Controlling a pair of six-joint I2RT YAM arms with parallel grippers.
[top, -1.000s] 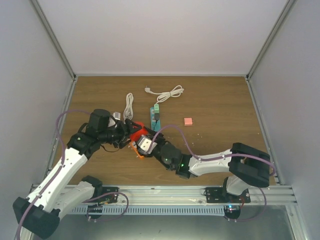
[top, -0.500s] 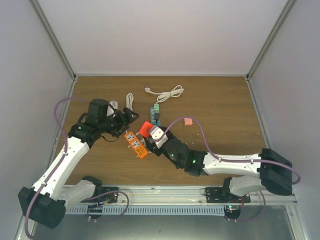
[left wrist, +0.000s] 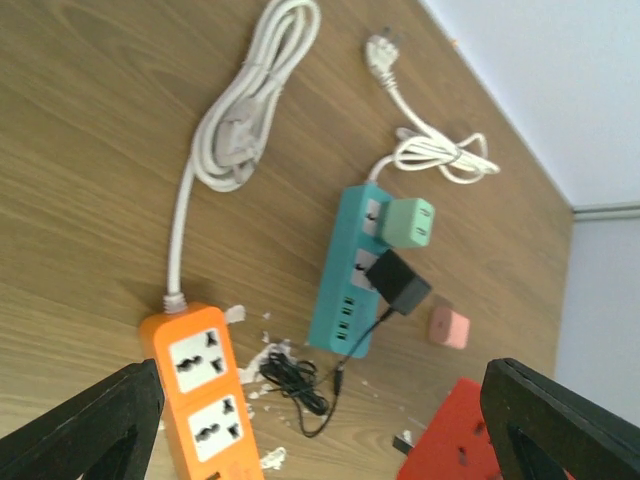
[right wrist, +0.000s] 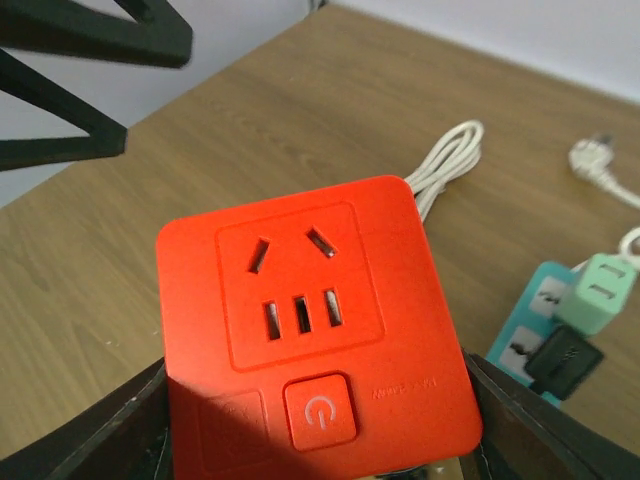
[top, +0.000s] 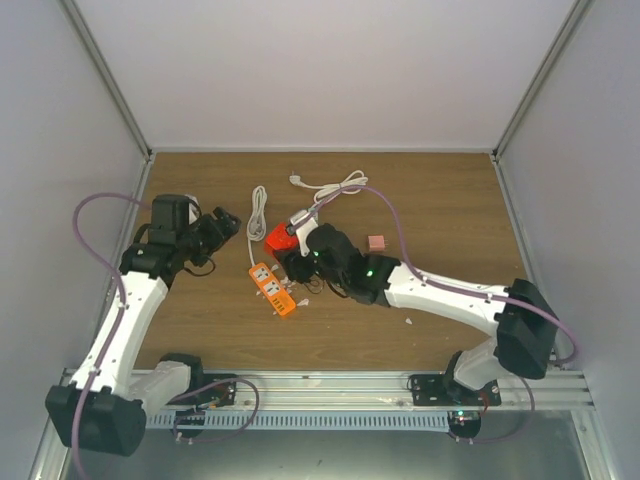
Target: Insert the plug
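Note:
The plug (left wrist: 397, 283), a small black boxy adapter, sits on the teal power strip (left wrist: 345, 280) beside a green adapter (left wrist: 408, 222). Its thin black wire (left wrist: 300, 382) lies bunched on the table. The right wrist view shows the plug (right wrist: 565, 360) at the right edge. My right gripper (top: 290, 250) (right wrist: 315, 425) is shut on a red socket cube (top: 281, 238) (right wrist: 315, 320), held above the table near the teal strip. My left gripper (top: 218, 224) (left wrist: 320, 440) hangs open to the left, holding nothing.
An orange power strip (top: 272, 290) (left wrist: 195, 385) lies in the middle, its white cord coiled (top: 258, 210) behind it. A white cord with a plug (top: 330, 187) lies at the back. A small pink cube (top: 376, 243) sits to the right. Walls enclose three sides.
My left gripper opened and drew back to the left, away from the red socket cube. My right gripper carried the cube toward the back, uncovering the orange strip.

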